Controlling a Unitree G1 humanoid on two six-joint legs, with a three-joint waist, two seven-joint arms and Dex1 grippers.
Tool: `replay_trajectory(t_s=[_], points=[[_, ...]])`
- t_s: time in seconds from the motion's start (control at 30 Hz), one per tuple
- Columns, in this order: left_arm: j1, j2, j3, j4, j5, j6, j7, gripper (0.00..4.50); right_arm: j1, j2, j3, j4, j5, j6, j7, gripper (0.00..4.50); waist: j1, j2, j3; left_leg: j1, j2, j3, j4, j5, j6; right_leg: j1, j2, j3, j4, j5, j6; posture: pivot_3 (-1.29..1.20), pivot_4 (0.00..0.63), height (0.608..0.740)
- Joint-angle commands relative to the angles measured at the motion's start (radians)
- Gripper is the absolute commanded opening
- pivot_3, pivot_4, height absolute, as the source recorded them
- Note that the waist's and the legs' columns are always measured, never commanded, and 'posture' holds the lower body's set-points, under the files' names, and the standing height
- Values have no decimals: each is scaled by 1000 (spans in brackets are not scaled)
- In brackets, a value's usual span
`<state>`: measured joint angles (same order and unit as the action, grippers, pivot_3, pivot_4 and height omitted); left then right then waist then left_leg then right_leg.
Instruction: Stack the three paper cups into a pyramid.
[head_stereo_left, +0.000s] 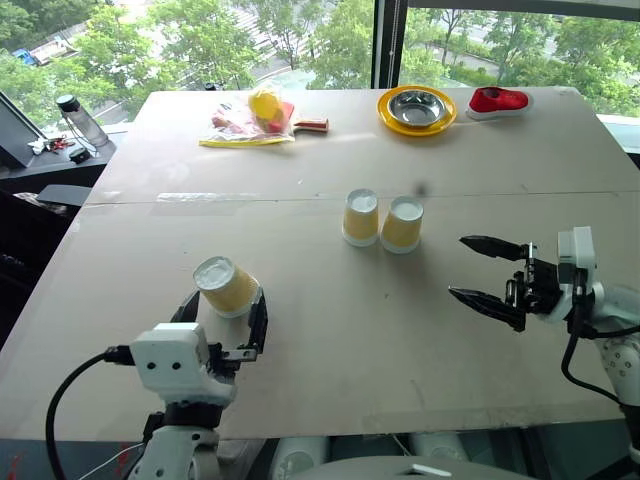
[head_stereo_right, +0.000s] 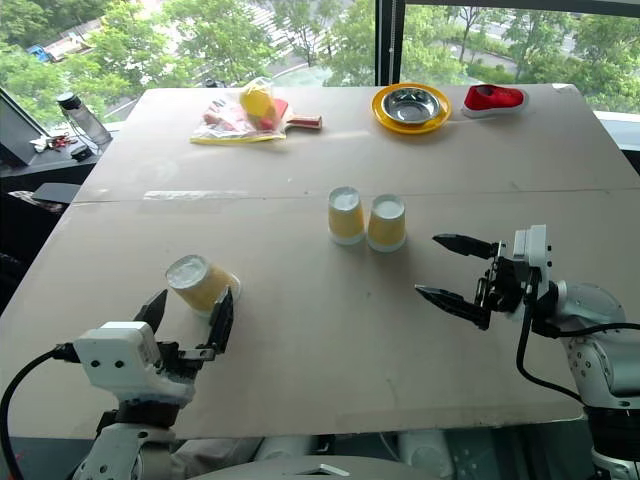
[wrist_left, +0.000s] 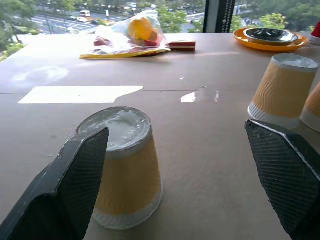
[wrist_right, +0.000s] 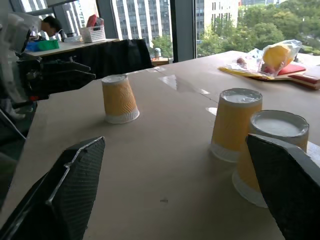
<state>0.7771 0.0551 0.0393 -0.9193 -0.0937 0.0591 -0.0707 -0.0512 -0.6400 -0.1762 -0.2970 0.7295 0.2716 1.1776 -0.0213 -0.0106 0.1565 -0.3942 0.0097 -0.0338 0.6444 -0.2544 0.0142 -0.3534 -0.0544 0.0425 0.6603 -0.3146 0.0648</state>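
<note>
Cups sit upside down on the table, none stacked. Two cups stand side by side near the middle, one just left of the other, close enough that they may touch. The third cup stands apart, nearer the robot on its left side, just beyond the left gripper. That gripper's fingers are spread wide and hold nothing, with the cup in front of the gap between them in the wrist view. On the right, the right gripper points leftward across the table, its fingers also spread wide and empty, well apart from the pair of cups. At the far edge lie a steel bowl on a yellow plate, a red object beside it, and a clear bag holding something yellow.
</note>
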Motion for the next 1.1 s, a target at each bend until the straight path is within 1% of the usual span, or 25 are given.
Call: replay_trajectory(t_s=[0.03, 0.13, 0.33, 0.7, 0.9, 1.1], points=[[-29, -15, 54, 30, 37, -41, 39, 4500, -2, -1, 5, -54, 36, 8, 22, 4449, 7, 0, 0, 0, 0, 0, 1, 0, 0, 0, 0, -1, 0, 0, 0, 0, 150, 740], [-80, -10, 85, 79, 35, -26, 43, 4500, 2, 3, 21, -60, 25, -3, 32, 4449, 13, -1, 0, -2, -1, -1, 5, 0, 0, 1, 1, -2, 0, 0, 0, 0, 150, 740], [-203, 2, 82, 197, 18, -32, 20, 4500, 0, 10, 20, -55, 23, -22, 35, 4449, 12, -3, 1, -3, -2, -1, 5, 0, 0, 1, 0, -2, 0, 0, 1, 0, 150, 740], [-374, 56, 151, 306, -6, -5, -5, 4500, 19, 24, 31, -101, 33, -13, -5, 4449, 11, -3, 0, -2, -1, -1, 5, 0, 0, 0, 0, -3, 1, 0, 1, 0, 150, 740], [-426, 84, 166, 354, -13, 2, -26, 4500, 15, 28, 36, -117, 43, -3, -18, 4449, 11, -3, 0, -2, -1, -2, 5, 0, 0, 0, 0, -3, 1, 0, 1, 0, 150, 740], [-442, 82, 151, 371, -19, -2, -45, 4500, 14, 30, 38, -128, 47, 5, -24, 4449, 12, -3, 0, -2, -1, -2, 5, 0, 0, 0, 0, -3, 1, 0, 1, 0, 150, 740]])
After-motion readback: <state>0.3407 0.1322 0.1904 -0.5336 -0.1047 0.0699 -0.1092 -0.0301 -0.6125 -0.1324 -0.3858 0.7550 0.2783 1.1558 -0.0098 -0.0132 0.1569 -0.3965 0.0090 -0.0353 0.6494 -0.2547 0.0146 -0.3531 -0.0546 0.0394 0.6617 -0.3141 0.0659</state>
